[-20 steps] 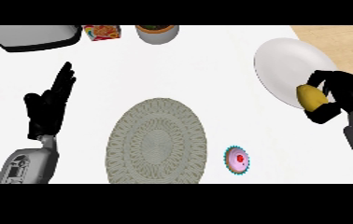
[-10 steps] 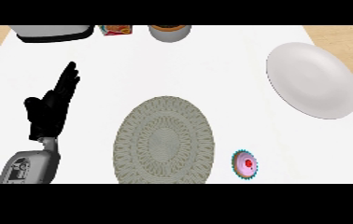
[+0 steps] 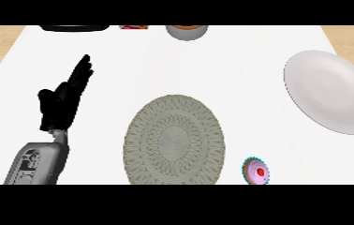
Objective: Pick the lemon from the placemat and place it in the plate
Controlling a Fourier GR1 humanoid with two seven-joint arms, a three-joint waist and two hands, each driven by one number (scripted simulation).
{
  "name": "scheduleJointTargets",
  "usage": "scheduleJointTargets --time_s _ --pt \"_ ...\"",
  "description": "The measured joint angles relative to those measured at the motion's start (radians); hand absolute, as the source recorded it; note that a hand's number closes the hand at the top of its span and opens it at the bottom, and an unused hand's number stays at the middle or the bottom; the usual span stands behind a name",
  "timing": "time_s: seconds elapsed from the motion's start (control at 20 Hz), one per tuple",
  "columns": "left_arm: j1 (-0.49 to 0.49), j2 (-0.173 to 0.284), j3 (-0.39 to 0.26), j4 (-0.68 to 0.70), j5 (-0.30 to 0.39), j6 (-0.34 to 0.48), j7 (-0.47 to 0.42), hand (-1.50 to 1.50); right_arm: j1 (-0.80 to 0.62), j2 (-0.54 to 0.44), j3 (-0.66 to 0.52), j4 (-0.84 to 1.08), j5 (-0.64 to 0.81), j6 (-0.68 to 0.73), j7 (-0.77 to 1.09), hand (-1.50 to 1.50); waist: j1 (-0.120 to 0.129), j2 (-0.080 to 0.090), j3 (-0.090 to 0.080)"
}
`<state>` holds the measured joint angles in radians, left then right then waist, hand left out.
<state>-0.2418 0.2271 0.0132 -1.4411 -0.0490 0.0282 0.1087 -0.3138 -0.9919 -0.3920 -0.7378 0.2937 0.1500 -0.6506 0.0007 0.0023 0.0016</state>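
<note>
Resting our left hand (image 3: 61, 104) open, fingers straight and holding nothing, left of the placemat (image 3: 174, 146), we see no lemon or right hand, and the plate (image 3: 325, 92) to its right looks bare.

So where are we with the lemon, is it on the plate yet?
Can't confirm. The placemat is bare, so the pick looks done, but the plate shows no lemon and the lemon is nowhere in view. The right hand is out of frame too; the left hand rests open at left. Still needed: a lemon seen lying in the plate.
</note>
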Motion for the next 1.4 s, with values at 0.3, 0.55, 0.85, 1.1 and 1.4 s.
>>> scheduleJointTargets --time_s 0.3,0.55,0.85,1.1,1.4 --pt "-0.026 -0.020 -0.006 0.026 -0.019 0.005 -0.008 0.00 -0.137 0.096 0.082 0.056 0.059 -0.018 0.048 1.50 0.013 0.001 -0.001" --pt "-0.020 -0.026 -0.007 0.029 -0.022 -0.002 -0.019 0.00 -0.238 0.163 0.172 0.132 0.174 -0.105 0.097 1.50 0.024 0.004 -0.001" --pt "-0.042 -0.037 -0.010 0.032 -0.030 0.001 -0.005 0.00 -0.335 0.254 0.235 0.279 0.280 -0.192 0.174 -1.50 0.031 0.007 0.000" --pt "-0.032 -0.042 -0.016 0.020 -0.040 0.000 -0.008 0.00 -0.394 0.314 0.218 0.411 0.279 -0.182 0.187 -1.50 0.035 0.009 0.001" --pt "-0.046 -0.046 -0.006 0.034 -0.039 -0.001 -0.010 0.00 -0.428 0.359 0.161 0.500 0.234 -0.175 0.114 -1.50 0.034 0.011 0.002"
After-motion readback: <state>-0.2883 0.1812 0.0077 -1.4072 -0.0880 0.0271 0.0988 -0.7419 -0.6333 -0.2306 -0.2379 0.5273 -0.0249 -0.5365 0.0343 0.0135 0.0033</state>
